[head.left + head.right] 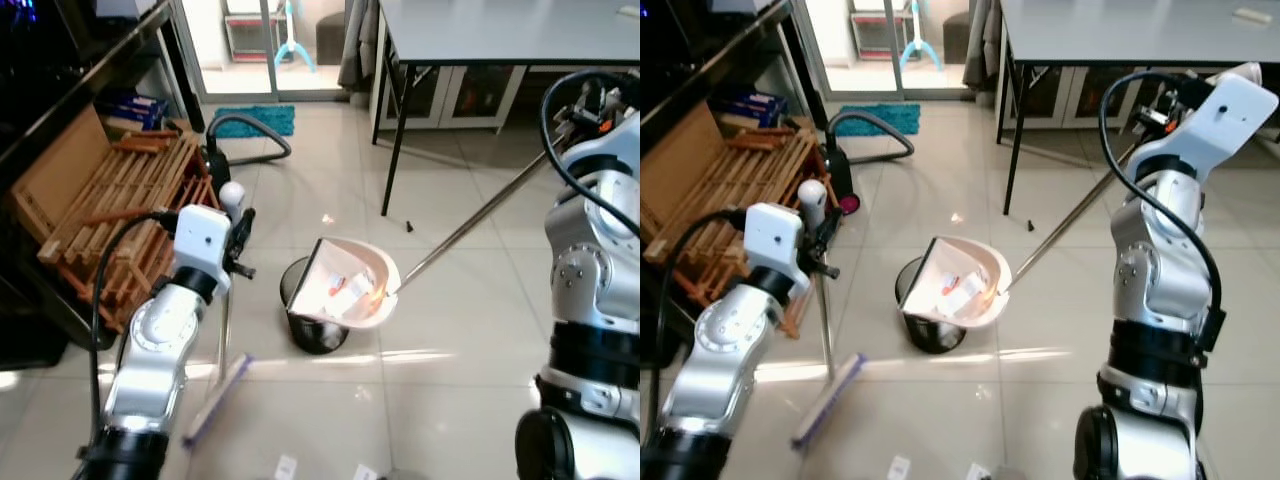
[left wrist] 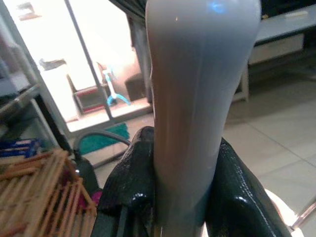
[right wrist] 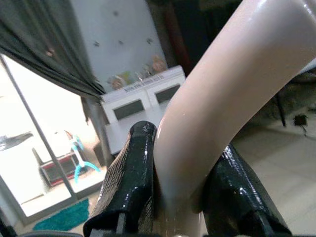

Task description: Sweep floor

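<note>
On the tiled floor [image 1: 470, 400] before the robot stands a small black bin [image 1: 315, 325], and a white dustpan [image 1: 350, 283] is tilted over its rim. The pan has a rounded back and a straight front edge, and some scraps of paper with red marks lie inside it. A long thin metal pole [image 1: 470, 225] goes up from the pan toward the right arm. The right tool [image 3: 180, 197] is pressed on the pale, curved handle [image 3: 222, 94] at the top of this pole; both black fingers [image 3: 128, 182] touch the handle, one on each side.

The left tool [image 2: 180, 197] is pinching the broom handle [image 2: 197, 89], which is light grey, smooth and rounded at its top end. From there a thin shaft [image 1: 224, 335] goes down almost upright to the broom head [image 1: 216, 400], a long flat brush with purple bristles that rests on the tiles, to the robot's left of the bin and near it.

Two small scraps of paper [image 1: 286, 466] lie on the floor close to the robot. Behind the left arm leans a folded wooden rack [image 1: 120, 215], and a dark vacuum cleaner [image 1: 216, 165] with its grey hose stands beside it. A grey surface [image 1: 500, 25] on black legs is at the far right.
</note>
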Robot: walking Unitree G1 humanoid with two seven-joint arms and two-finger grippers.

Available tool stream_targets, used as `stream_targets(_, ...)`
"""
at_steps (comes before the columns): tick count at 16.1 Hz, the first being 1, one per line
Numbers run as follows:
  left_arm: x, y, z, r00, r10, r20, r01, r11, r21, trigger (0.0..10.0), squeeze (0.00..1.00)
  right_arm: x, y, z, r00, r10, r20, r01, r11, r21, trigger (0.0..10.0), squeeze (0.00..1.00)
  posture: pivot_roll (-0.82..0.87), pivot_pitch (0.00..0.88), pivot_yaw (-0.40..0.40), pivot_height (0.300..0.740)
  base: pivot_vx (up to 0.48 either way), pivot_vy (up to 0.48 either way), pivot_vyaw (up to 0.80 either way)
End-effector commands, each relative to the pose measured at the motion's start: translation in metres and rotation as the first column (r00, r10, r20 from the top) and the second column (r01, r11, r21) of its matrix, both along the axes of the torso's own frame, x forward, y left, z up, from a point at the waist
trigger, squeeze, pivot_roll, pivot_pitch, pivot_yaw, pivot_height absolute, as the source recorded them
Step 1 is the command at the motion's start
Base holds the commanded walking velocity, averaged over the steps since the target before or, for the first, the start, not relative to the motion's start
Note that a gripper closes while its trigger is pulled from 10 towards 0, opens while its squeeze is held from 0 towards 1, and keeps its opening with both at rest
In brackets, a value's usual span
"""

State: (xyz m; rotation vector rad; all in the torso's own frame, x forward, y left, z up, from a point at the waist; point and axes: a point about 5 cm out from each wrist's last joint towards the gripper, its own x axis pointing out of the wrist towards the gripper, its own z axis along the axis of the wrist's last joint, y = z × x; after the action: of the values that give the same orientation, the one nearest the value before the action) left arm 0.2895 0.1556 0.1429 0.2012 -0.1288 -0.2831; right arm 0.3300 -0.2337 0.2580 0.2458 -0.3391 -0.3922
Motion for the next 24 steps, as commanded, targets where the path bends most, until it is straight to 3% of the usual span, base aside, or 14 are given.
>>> stream_targets(1, 0.001, 0.004, 0.01, 0.999, 0.011, 0.044, -0.011, 1.0, 0.004, 10.0, 0.0, -0.001, 0.002, 0.015, 0.997, 0.005, 0.071, -0.004, 1.0, -0.018, 10.0, 0.0, 0.01, 0.02, 0.029, 0.74, 0.375, 0.0, 0.0)
stream_targets(9, 0.006, 0.02, 0.011, 0.996, 0.079, 0.039, -0.079, 0.997, 0.002, 10.0, 0.0, 0.006, 0.006, 0.015, 0.996, 0.055, 0.07, -0.052, 0.998, -0.038, 10.0, 0.0, 0.01, 0.019, 0.022, 0.74, 0.0, 0.0, 0.0)
stream_targets(19, 0.011, 0.017, 0.01, 0.997, 0.074, 0.022, -0.074, 0.997, -0.02, 10.0, 0.0, 0.012, 0.003, 0.022, 0.994, 0.094, 0.061, -0.09, 0.993, -0.074, 10.0, 0.0, -0.04, 0.057, 0.003, 0.74, 0.0, 0.0, 0.0)
stream_targets(24, 0.004, 0.02, 0.006, 0.996, 0.088, 0.008, -0.088, 0.996, -0.012, 10.0, 0.0, 0.017, 0.007, 0.021, 0.992, 0.114, 0.055, -0.11, 0.991, -0.071, 10.0, 0.0, -0.01, 0.075, -0.006, 0.74, 0.0, 0.0, 0.0)
